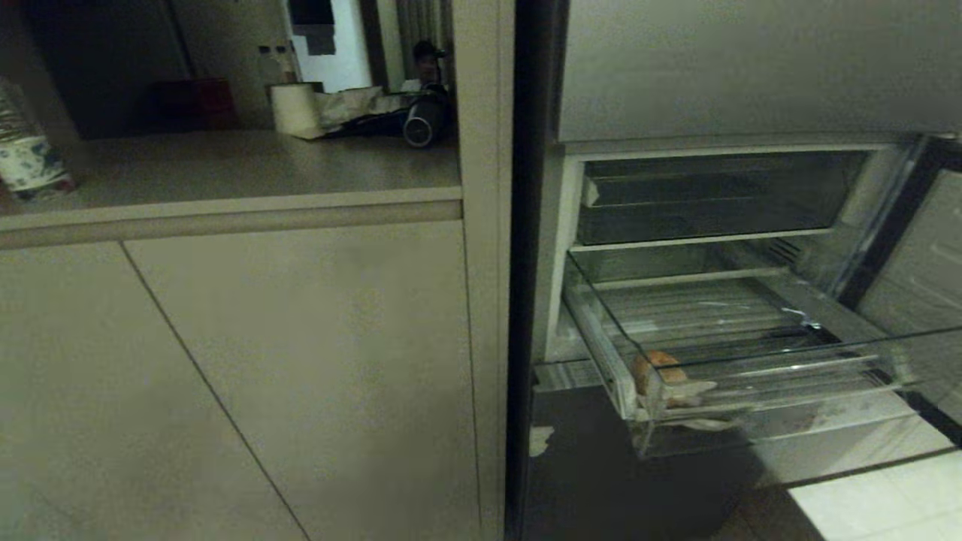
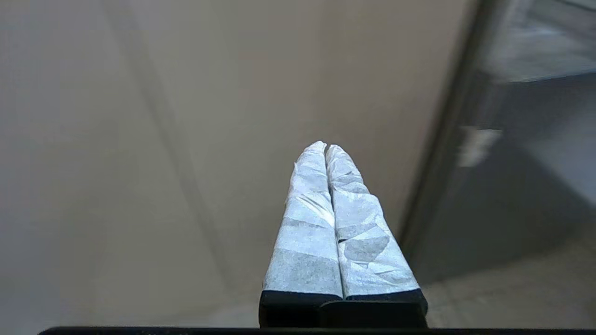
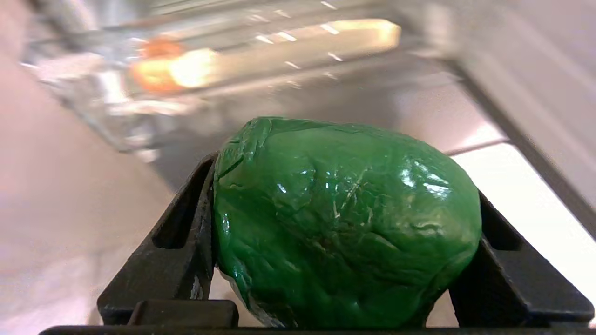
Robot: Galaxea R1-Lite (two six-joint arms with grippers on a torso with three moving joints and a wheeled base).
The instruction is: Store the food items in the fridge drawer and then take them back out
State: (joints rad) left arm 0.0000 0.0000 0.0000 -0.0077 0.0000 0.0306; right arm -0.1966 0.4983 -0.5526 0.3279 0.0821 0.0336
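Your right gripper is clamped on a glossy green pepper, one jaw on each side, the pepper's long axis running across the jaws. Neither arm shows in the head view. The fridge drawer stands pulled out, and in the right wrist view it sits ahead of and above the pepper, well apart from it. So the carry probably has to go forward and up over the drawer's front lip. An orange-tan bun already lies in the drawer, in its front corner nearest the cabinet. Your left gripper has its taped fingers pressed together, empty, facing the cabinet front beside the fridge. The right arm is the one for this.
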